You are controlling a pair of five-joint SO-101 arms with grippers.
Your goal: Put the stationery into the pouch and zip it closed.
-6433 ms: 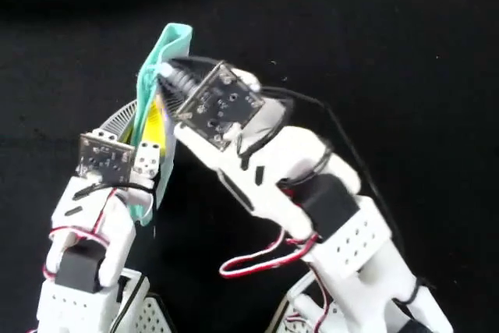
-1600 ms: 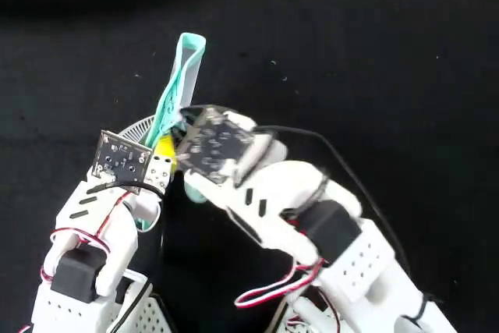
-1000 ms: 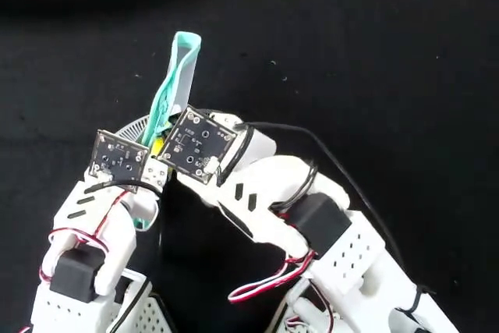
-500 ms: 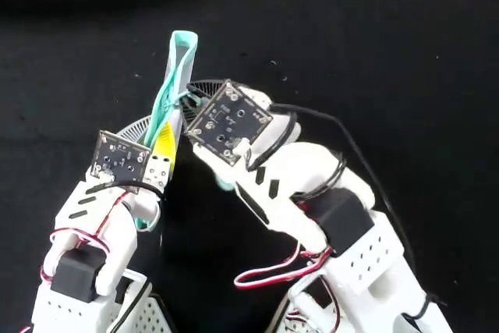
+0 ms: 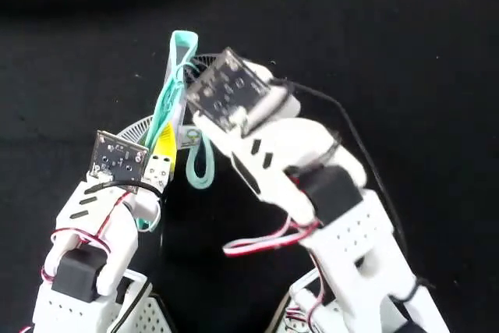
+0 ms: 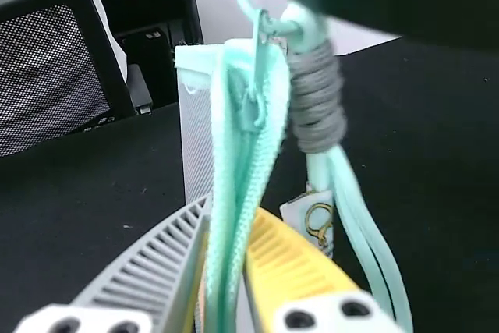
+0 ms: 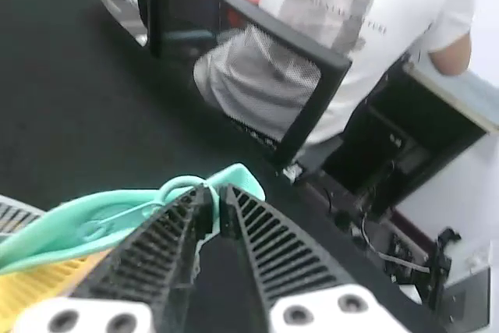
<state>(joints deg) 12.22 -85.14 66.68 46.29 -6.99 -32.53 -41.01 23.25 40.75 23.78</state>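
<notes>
Between clamped left fingers (image 6: pixel 290 264), the pouch (image 6: pixel 232 163); its strap (image 7: pixel 176 186) in the closed right fingers (image 7: pixel 269 249)

This looks like an office or lab workroom. Beyond the far edge of the black-covered table (image 5: pixel 405 44) stand a mesh-backed office chair (image 7: pixel 257 76), a desk (image 7: pixel 456 87) and loose cables (image 7: pixel 382 251).

Clearance around the held pouch (image 5: pixel 172 90)
Right arm (image 5: pixel 281 154) and hanging strap (image 5: pixel 200 185) block one flank; table (image 5: pixel 405 60) beyond lies open
</notes>
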